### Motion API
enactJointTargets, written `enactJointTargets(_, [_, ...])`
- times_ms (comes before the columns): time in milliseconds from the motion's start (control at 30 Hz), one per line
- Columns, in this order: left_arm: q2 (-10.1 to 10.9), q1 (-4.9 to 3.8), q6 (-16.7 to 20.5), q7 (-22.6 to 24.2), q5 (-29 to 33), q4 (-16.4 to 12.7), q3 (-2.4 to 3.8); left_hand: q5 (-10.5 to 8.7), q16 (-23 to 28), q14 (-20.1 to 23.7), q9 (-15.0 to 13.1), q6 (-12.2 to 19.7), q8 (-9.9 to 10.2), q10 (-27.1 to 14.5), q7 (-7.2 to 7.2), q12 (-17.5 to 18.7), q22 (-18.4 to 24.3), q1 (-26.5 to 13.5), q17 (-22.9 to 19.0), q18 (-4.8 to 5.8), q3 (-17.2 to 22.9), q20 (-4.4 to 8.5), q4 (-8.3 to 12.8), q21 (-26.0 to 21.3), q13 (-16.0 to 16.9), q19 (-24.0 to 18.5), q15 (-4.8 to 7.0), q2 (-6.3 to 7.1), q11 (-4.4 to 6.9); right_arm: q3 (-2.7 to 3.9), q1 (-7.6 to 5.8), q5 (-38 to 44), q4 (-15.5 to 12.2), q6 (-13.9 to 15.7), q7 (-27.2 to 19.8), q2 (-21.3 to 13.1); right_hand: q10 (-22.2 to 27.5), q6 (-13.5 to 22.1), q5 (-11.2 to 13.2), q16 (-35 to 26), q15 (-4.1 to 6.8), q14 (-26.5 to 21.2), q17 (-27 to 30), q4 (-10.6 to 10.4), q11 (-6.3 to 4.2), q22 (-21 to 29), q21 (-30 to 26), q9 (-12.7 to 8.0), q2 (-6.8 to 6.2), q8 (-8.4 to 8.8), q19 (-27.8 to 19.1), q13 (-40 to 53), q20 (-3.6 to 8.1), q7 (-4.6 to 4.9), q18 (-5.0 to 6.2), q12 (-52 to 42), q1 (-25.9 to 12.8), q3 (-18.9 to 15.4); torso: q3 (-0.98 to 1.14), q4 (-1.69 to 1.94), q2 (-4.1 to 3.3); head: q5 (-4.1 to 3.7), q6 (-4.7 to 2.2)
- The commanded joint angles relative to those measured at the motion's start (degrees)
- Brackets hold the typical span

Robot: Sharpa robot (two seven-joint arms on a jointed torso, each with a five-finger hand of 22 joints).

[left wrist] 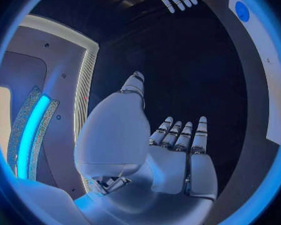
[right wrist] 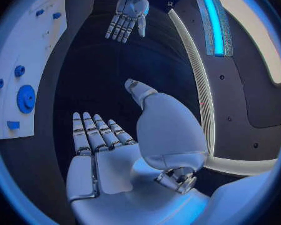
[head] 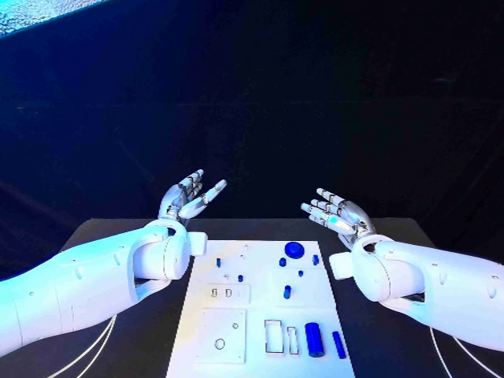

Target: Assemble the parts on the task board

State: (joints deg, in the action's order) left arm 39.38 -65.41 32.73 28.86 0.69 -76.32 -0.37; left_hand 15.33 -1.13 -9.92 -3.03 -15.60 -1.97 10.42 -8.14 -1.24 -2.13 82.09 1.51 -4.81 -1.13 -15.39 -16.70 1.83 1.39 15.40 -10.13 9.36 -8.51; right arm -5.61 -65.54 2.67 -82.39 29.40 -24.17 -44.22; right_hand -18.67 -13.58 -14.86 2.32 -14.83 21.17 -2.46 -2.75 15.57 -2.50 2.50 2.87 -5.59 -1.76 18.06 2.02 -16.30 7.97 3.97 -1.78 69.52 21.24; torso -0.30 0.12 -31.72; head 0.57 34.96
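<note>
The white task board (head: 264,315) lies in the middle of the black table, with several small blue parts on it. A blue gear (head: 294,250) sits near its far end, and the right wrist view shows the gear (right wrist: 26,98) too. A blue cylinder (head: 313,339) and a thin blue pin (head: 339,344) lie at the near right. My left hand (head: 190,197) is raised beyond the board's far left corner, fingers spread, holding nothing. My right hand (head: 335,211) is raised beyond the far right corner, also spread and empty. Both palms face each other.
The board (right wrist: 28,50) has cut-out slots and a white plate (head: 221,335) at its near left. Black table (head: 127,236) surface flanks the board on both sides. A dark curtain hangs behind the table.
</note>
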Motion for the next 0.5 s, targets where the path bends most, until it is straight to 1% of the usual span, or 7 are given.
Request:
enactJointTargets(33, [-0.2, -0.1, -4.7, 0.9, -0.1, 0.2, -0.01, 0.42, -0.4, -0.4, -0.1, -0.9, -0.4, 0.9, -2.85, -0.3, -0.1, 1.6, 0.1, -1.32, 0.1, -0.47, -0.4, 0.4, 0.2, 0.2, -0.62, -0.41, -0.22, -0.47, -0.55, 3.5, 0.8, -10.0, 2.7, 0.1, -9.4, -7.6, 0.9, 2.5, 0.8, 11.4, -1.6, 2.5, -0.3, -1.1, 2.3, 1.5, -0.08, -1.94, 5.6, 0.7, -0.35, 9.27, 2.49, -1.4, 5.8, 2.5, -0.01, 0.01, -0.01, 0.0, -0.01])
enactJointTargets(100, [-0.2, -0.1, -4.7, 0.9, -0.1, 0.2, -0.01, 0.29, -0.5, -1.1, -0.2, -1.4, -0.4, 1.8, -3.49, -0.4, -0.2, 1.7, 0.3, -2.08, 0.6, -0.55, -0.4, 0.5, 0.3, 0.2, -0.79, -1.25, -0.96, -0.71, -0.78, 3.8, 1.2, -11.0, 3.0, 0.2, -16.4, -12.8, 1.5, 4.2, 1.67, 18.1, -2.6, 3.7, -0.85, -1.8, 3.8, 2.5, -0.18, -3.43, 9.7, 1.3, -0.34, 9.1, 3.32, -2.5, 7.1, 3.3, -0.01, 0.01, -0.01, 0.0, -0.01])
enactJointTargets(133, [-0.2, -0.1, -4.7, 0.9, -0.1, 0.2, -0.01, 0.21, -0.7, -2.0, -0.2, -2.0, -0.6, 2.8, -4.15, -0.5, -0.2, 1.8, 0.4, -2.77, 1.0, -0.62, -0.4, 0.6, 0.3, 0.4, -1.02, -1.82, -1.72, -0.77, -0.85, 3.9, 1.3, -11.3, 3.1, 0.2, -24.2, -18.1, 1.8, 6.0, 2.7, 25.2, -3.6, 4.9, -1.35, -3.3, 6.9, 3.6, -0.07, -5.01, 18.7, 1.9, -0.26, 8.99, 4.36, -4.0, 8.3, 4.3, -0.01, 0.01, -0.01, 0.0, -0.01])
enactJointTargets(167, [-0.2, -0.1, -4.7, 0.9, -0.1, 0.2, -0.01, 0.16, -0.8, -2.7, -0.3, -2.9, -0.7, 3.8, -4.55, -0.6, -0.3, 1.9, 0.5, -3.34, 1.3, -0.8, -0.3, 0.7, 0.4, 0.6, -1.11, -2.26, -2.11, -0.81, -0.88, 3.9, 1.3, -11.4, 3.1, 0.2, -27.5, -20.7, 2.2, 6.3, 2.99, 26.6, -3.7, 5.4, -1.72, -3.7, 8.0, 4.0, -0.05, -5.64, 21.5, 1.8, -0.22, 8.77, 4.84, -4.2, 8.7, 4.9, -0.01, 0.01, -0.01, 0.0, -0.01])
enactJointTargets(200, [3.2, -0.09, -7.2, 1.1, -0.1, -2.7, -0.03, 0.13, -0.9, -3.6, -0.4, -3.7, -0.9, 4.6, -4.78, -0.7, -0.3, 2.0, 0.6, -3.75, 1.6, -0.95, -0.3, 0.8, 0.5, 0.8, -1.14, -2.59, -2.37, -0.77, -2.2, 24.1, 3.2, -6.5, 1.8, -0.8, -29.0, -22.0, 2.5, 6.4, 3.2, 27.3, -3.8, 5.7, -1.89, -3.7, 8.3, 4.2, -0.14, -5.94, 22.1, 1.8, -0.2, 8.69, 5.05, -4.1, 8.9, 5.3, -0.04, 0.08, -1.45, -0.2, 1.0])
enactJointTargets(367, [5.1, -0.11, -7.2, 1.8, -0.8, -4.9, 0.05, -0.18, -4.8, -19.8, -2.3, -15.5, -3.9, 20.4, -6.75, -2.6, -3.2, 3.3, 3.2, -3.62, 3.6, -1.28, 0.0, 6.6, 1.6, 18.1, -2.39, -5.33, -4.83, -0.68, -2.9, 32.5, 3.8, -4.7, 2.6, -1.0, -35.9, -33.8, 3.6, 7.4, 5.18, 33.7, -4.1, 7.6, -3.49, -4.1, 10.8, 5.8, -1.1, -8.45, 27.6, 1.6, 0.42, 7.42, 6.5, -3.2, 9.0, 8.6, 0.09, 0.25, -2.36, -0.54, 1.1])
enactJointTargets(500, [6.7, -0.11, -7.4, 1.8, -1.8, -7.0, 0.4, -0.15, -8.7, -33.8, -3.4, -22.4, -5.6, 32.3, -6.21, -3.5, -4.5, 4.7, 5.9, -4.37, 4.6, -1.19, 0.2, 10.8, 2.1, 26.3, -1.77, -5.76, -5.07, -0.63, -3.5, 37.7, 3.7, -4.0, 3.6, -1.3, -38.0, -35.8, 3.6, 7.5, 5.8, 35.8, -4.1, 8.0, -3.97, -4.2, 11.7, 5.9, -1.62, -8.73, 29.3, 1.6, 1.07, 7.06, 6.5, -2.5, 8.6, 9.5, 0.14, 0.39, -3.17, -0.88, 1.08])
